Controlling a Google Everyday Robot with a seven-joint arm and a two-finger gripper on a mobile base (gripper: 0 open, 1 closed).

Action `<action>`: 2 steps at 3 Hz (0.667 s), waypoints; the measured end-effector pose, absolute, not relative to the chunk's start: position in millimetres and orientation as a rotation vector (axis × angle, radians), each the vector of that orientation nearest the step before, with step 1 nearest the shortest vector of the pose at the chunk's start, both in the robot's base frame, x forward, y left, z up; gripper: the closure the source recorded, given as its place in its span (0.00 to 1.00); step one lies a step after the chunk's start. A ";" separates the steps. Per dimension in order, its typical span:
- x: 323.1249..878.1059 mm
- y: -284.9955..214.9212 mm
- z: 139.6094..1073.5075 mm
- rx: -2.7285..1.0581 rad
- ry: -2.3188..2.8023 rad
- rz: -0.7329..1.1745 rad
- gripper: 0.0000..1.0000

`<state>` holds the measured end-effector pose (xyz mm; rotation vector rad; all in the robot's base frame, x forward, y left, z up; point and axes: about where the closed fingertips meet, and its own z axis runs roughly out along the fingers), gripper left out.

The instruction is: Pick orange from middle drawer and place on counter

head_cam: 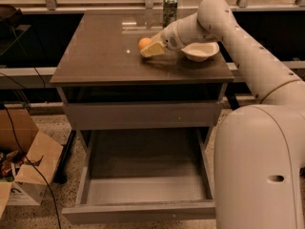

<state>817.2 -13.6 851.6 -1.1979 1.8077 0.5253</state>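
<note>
The orange (144, 42) is low over the counter (100, 51), near its middle back, touching or almost touching the top. My gripper (149, 47) reaches in from the right, and its pale fingers (154, 49) are open at the orange. The middle drawer (143, 189) is pulled out below the cabinet front, and its grey floor is bare. My arm runs from the lower right up over the counter's right side.
A white bowl (200, 51) sits on the counter just right of the gripper, under my wrist. A dark can (169, 8) stands at the counter's back edge. An open cardboard box (29, 171) and cables lie on the floor at the left.
</note>
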 end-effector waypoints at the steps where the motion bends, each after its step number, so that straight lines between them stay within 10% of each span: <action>1: 817.2 -13.6 851.6 -1.198 1.808 0.525 0.00; 2: 817.2 -13.6 851.6 -1.198 1.808 0.525 0.00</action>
